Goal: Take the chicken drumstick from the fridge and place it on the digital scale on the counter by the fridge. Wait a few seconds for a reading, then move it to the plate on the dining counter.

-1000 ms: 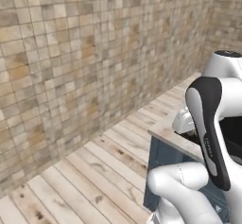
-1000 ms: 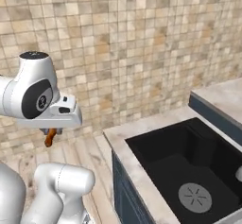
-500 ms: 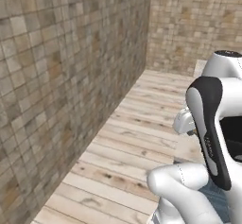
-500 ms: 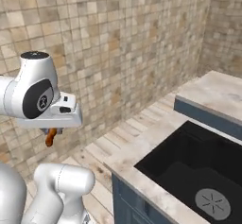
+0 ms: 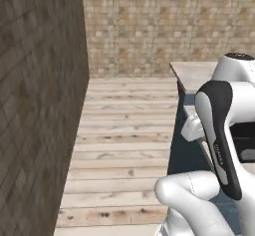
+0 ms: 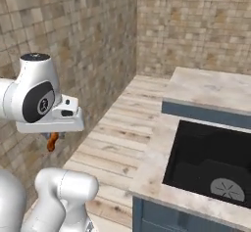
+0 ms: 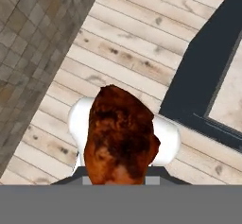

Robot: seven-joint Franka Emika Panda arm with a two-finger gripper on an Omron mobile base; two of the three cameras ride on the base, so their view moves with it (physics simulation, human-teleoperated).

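Left base view: the white arm with dark joints rises at the lower right, above a pale wooden plank floor (image 5: pixel 124 145) and beside a tan tiled wall (image 5: pixel 40 105). A corner of the wide beige marbled island top with dark blue sides (image 5: pixel 195 73), the dining counter, shows behind the arm.

Right base view: the two-finger gripper (image 6: pixel 53 137) hangs under the white hand at the left. A small orange-brown cooked chicken drumstick (image 6: pixel 51 141) sticks down from it, over the floor and well apart from the island. On the right is the black sink basin with a round grey drain (image 6: pixel 215 172), set in the island top.

Hand view: the drumstick fills the middle, between the two pale pads (image 7: pixel 170 138). The pincer is closed on the drumstick.

Where the drumstick is: in the gripper, in the air, not on any surface.

Progress, as I judge: the drumstick is out of the fridge and carried near the dining counter. Whether the weighing is done I cannot tell.

Left to do: find the plate, lower the drumstick on it and release.
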